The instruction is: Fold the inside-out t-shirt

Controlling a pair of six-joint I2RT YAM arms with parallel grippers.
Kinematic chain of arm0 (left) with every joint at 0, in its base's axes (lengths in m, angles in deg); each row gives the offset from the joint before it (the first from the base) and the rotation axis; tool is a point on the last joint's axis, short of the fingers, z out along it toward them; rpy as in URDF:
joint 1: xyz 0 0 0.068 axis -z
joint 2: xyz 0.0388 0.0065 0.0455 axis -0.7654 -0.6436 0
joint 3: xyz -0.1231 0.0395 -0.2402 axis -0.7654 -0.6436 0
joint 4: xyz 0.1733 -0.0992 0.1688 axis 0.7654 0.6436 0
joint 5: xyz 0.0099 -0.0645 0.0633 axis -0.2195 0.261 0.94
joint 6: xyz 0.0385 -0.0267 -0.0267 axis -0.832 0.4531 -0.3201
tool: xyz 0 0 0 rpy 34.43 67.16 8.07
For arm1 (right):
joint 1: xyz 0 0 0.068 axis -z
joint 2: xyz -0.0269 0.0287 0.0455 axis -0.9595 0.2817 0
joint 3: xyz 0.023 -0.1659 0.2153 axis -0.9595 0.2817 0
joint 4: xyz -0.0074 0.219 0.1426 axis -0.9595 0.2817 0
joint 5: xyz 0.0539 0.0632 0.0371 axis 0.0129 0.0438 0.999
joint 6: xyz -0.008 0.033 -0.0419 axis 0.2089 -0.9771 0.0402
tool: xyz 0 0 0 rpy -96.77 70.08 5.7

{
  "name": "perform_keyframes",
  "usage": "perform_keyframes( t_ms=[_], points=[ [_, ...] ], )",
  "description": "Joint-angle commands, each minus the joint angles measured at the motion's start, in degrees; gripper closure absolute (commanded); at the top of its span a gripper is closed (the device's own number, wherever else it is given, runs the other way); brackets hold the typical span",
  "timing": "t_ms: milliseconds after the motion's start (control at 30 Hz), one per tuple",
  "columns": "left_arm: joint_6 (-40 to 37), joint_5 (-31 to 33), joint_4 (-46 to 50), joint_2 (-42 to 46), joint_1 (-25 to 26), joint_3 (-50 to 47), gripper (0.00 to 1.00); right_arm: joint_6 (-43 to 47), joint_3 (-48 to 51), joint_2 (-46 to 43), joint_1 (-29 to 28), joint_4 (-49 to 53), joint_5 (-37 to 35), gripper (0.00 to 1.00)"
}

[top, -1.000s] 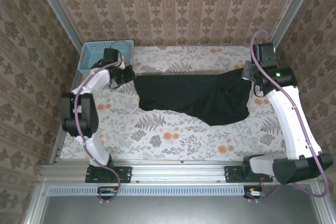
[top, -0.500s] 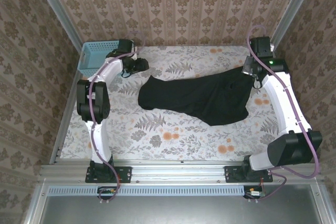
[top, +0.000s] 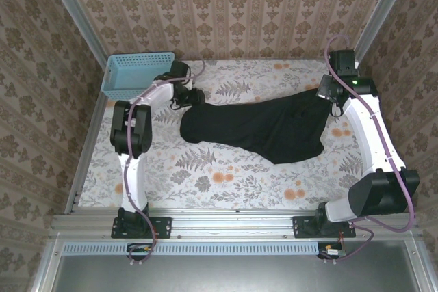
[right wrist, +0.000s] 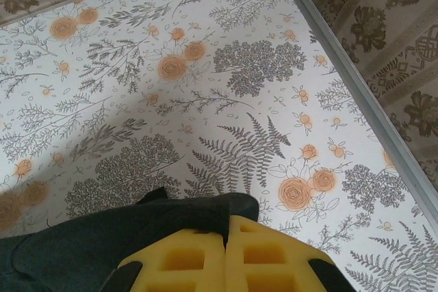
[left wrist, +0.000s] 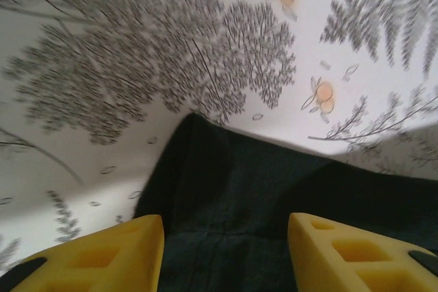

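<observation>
Left tool (left wrist: 226, 237) is held spread apart and empty over the left end of the t-shirt (top: 260, 128), which is stretched across the bench (top: 226, 182), its right end clenched by the right tool (right wrist: 224, 229). That left edge should be pinched squarely. The bench is covered in floral print; patterned wallpaper (top: 239, 5) is hung around.

A light blue plastic basket (top: 137, 57) sits at the far left corner of the floral-patterned table (top: 226, 179).

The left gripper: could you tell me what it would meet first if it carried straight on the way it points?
Most likely the black t-shirt, whose edge lies just ahead of the open left gripper; depth is hard to judge.
</observation>
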Motion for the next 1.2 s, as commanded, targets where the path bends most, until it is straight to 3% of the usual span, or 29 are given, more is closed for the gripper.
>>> perform_keyframes(
  t_ms=[0,100,267,400,600,700,900,1167],
  points=[
    [-1.36,5.88,5.15,-2.61,0.57,3.70,0.51,0.01,0.90,-0.39,0.18,-1.09,1.45,1.00],
    [-0.80,9.62,6.48,-3.27,1.06,4.49,0.51,0.01,1.16,-0.65,0.19,-1.18,1.72,1.00],
    [-1.54,10.15,6.37,-4.53,1.71,5.19,0.52,-0.10,1.39,-0.91,0.19,-1.05,2.15,1.00],
    [-1.55,10.50,7.14,-6.17,1.68,6.66,0.66,-0.18,1.37,-1.48,0.19,-0.87,2.35,1.00],
    [-1.50,9.26,8.51,-5.68,1.22,8.95,1.00,0.03,-0.66,-1.97,0.19,0.69,1.98,1.00],
    [-1.55,8.06,8.16,-0.35,0.19,7.31,1.00,0.38,-2.54,-4.39,0.26,2.05,1.67,1.00],
    [0.09,5.71,2.85,19.50,-3.32,-1.24,1.00,0.82,-8.10,-6.66,0.28,4.74,2.18,1.00],
    [3.58,4.54,-1.37,44.93,-6.36,-8.25,1.00,1.95,-23.78,-9.45,0.24,10.84,5.04,1.00]
  ],
)
